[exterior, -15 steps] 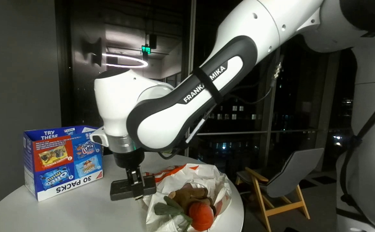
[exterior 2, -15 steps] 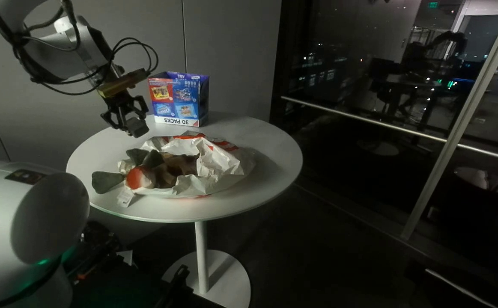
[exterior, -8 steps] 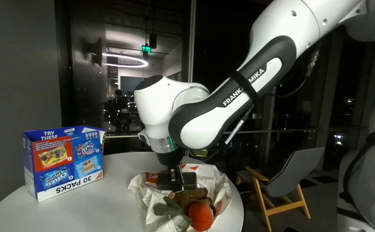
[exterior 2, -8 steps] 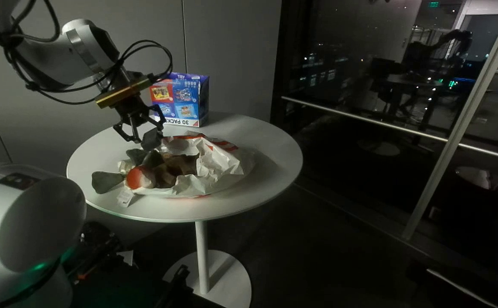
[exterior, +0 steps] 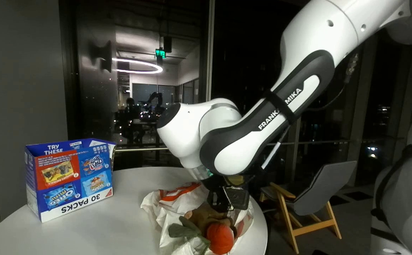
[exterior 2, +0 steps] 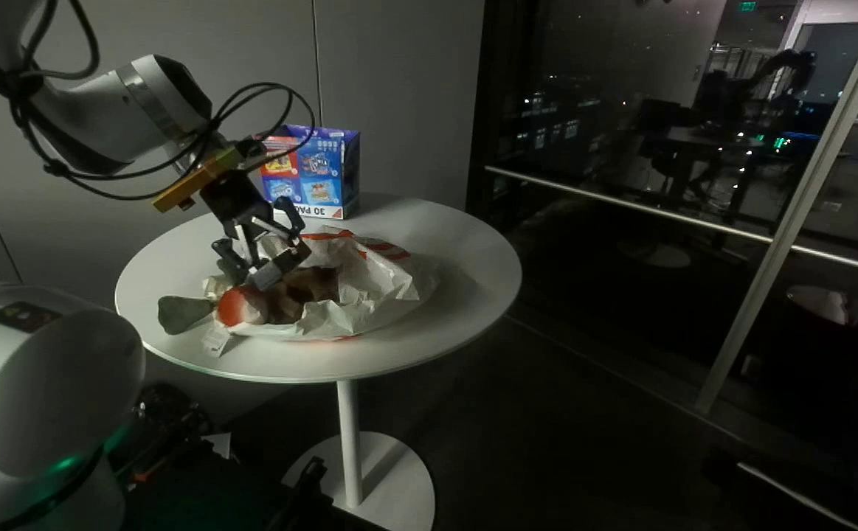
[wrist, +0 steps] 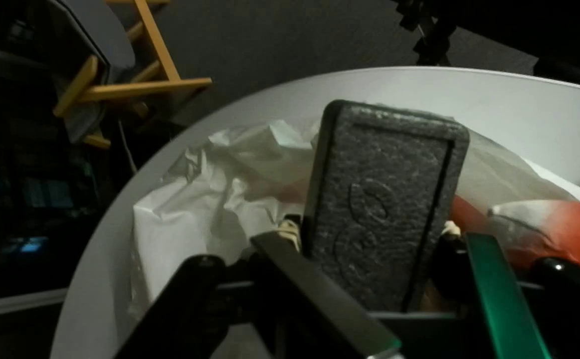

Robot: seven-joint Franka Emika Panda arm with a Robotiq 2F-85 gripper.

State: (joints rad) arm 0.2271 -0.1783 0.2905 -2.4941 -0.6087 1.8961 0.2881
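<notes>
The hand (wrist: 371, 234) is pinching a dark grey, rectangular block with rounded corners (wrist: 394, 164); its fingertips (wrist: 289, 233) press on the two long, narrow sides. The block is tilted and is above a crumpled white bag with orange-red print (exterior 2: 381, 286), which lies on the round white table (exterior 2: 465, 265). Whether the block touches something below it, I cannot tell.

In my judgement, the first danger is turning. A good part of the block sticks out beyond the fingertips, so a knock at that end could rotate it in the grip, or even push it out.

The second danger comes from the tilt: a low corner could catch the loose edge of the bag and drag it. In the wrist view the bag reaches close to the rim of the table, therefore there is little room for such a drag.

In the bag's mouth lie a round orange-red object (exterior: 220, 238) and a brown, soft-looking object (exterior: 204, 217), with a green, leaf-shaped piece (exterior: 182, 231) beside them. If they are soft, as they seem, they would yield unevenly, and a block released on them might slide off sideways.

The blue and red cardboard snack box (exterior: 69, 177) stands well apart, so hitting it seems improbable.
</notes>
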